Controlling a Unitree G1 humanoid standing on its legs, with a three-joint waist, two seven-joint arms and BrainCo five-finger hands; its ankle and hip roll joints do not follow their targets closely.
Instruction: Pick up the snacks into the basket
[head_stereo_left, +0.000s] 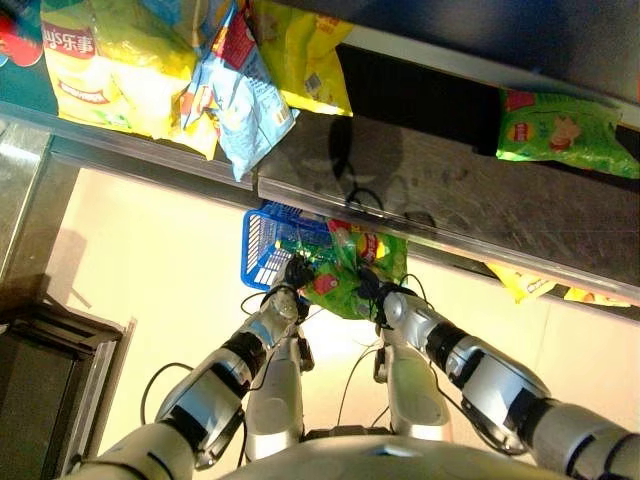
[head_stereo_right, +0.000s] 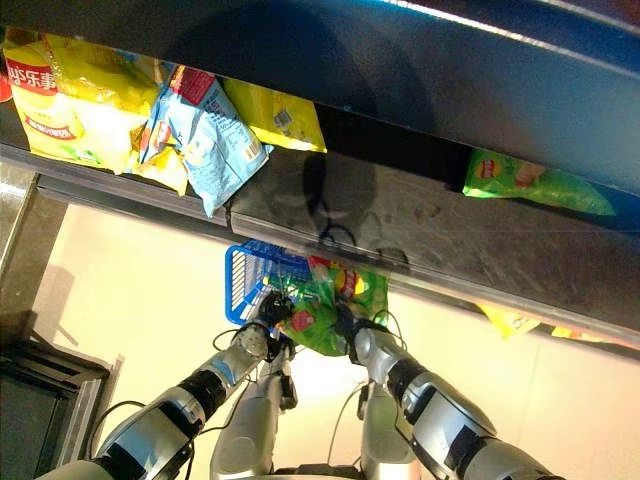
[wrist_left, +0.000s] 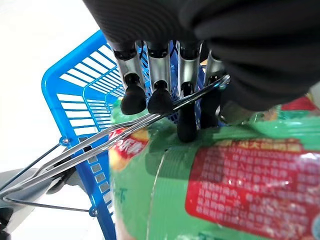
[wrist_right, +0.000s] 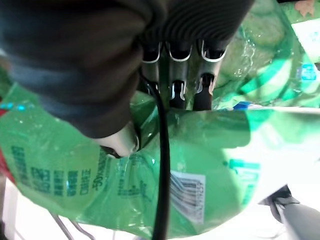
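Green snack bag (head_stereo_left: 352, 268) sits over the blue basket (head_stereo_left: 262, 240), pinched by the right hand (head_stereo_left: 368, 287); left hand (head_stereo_left: 296, 274) curls round the wire handle (wrist_left: 100, 142) alongside, just below the shelf edge (head_stereo_left: 400, 222).

1 blue basket (head_stereo_left: 262, 240), 2 green snack bags (head_stereo_left: 565, 128)

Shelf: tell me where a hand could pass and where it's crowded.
Bare shelf lies between the blue bag and the lone green bag. The left end is crowded with yellow bags. The basket is filled by the green bag the right hand holds.
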